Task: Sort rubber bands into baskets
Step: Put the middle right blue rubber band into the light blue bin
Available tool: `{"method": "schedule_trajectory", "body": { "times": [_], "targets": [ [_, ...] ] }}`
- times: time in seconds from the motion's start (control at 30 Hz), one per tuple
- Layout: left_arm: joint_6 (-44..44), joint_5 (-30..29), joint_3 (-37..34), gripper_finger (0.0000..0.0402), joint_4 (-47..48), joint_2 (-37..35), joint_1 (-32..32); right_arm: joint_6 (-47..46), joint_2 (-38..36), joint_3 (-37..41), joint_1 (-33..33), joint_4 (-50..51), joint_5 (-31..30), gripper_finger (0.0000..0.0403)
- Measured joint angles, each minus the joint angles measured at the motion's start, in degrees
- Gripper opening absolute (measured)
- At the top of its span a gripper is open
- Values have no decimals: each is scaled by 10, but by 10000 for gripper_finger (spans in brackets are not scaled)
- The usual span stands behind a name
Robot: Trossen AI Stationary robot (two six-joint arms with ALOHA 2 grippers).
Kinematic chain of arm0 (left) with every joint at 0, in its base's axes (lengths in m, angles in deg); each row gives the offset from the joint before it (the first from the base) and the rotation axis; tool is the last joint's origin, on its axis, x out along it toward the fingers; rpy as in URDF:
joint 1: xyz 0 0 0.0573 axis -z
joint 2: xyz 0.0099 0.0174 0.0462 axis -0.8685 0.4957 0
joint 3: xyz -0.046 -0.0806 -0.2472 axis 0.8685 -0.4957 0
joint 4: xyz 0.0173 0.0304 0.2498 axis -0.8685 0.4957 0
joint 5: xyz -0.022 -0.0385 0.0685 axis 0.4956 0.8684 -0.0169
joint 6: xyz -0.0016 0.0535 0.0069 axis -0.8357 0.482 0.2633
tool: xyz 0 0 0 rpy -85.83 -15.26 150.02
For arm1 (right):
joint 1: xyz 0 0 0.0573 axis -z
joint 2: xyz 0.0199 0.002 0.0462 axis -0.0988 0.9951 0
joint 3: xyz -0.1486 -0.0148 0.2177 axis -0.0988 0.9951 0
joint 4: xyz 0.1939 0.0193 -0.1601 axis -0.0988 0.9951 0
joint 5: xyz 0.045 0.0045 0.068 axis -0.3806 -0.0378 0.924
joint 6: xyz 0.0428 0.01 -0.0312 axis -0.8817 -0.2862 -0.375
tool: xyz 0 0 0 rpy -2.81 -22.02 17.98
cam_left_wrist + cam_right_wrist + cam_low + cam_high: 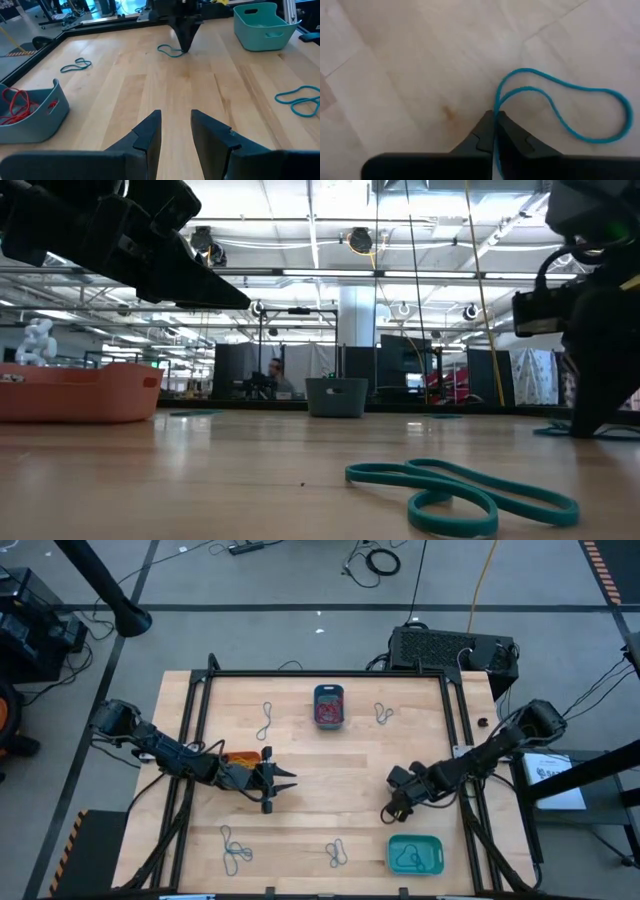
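Observation:
My right gripper is down at the table, right of the middle, shut on a turquoise rubber band that lies on the wood. It also shows in the left wrist view. My left gripper is open and empty, above the table left of the middle, next to the orange basket. The dark teal-blue basket at the far middle holds red bands. The turquoise basket at the near right holds one turquoise band. My right gripper pinches the band's near end, where its two strands run together, between the two fingertips. The fingers come from above, pointing down. The rest of the band lies slack and flat on the table as a loop.
Loose turquoise bands lie on the wood at the far left, far right, near left and near middle; one lies close in the low view. A black frame borders the table.

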State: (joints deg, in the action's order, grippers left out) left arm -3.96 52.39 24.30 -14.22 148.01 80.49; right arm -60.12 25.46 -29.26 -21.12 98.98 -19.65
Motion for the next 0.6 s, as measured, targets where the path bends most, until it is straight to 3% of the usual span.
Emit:
{"method": "schedule_trajectory", "body": {
  "times": [0.23, 0.43, 0.6],
  "targets": [
    [0, 0, 0, 114, 0, 0, 0, 42, -33, -7, -3, -7, -7, 2],
    [0, 0, 0, 114, 0, 0, 0, 102, -103, -46, -3, -7, -66, 1],
    [0, 0, 0, 114, 0, 0, 0, 147, -144, -100, -6, -13, -37, 1]
  ]
}}
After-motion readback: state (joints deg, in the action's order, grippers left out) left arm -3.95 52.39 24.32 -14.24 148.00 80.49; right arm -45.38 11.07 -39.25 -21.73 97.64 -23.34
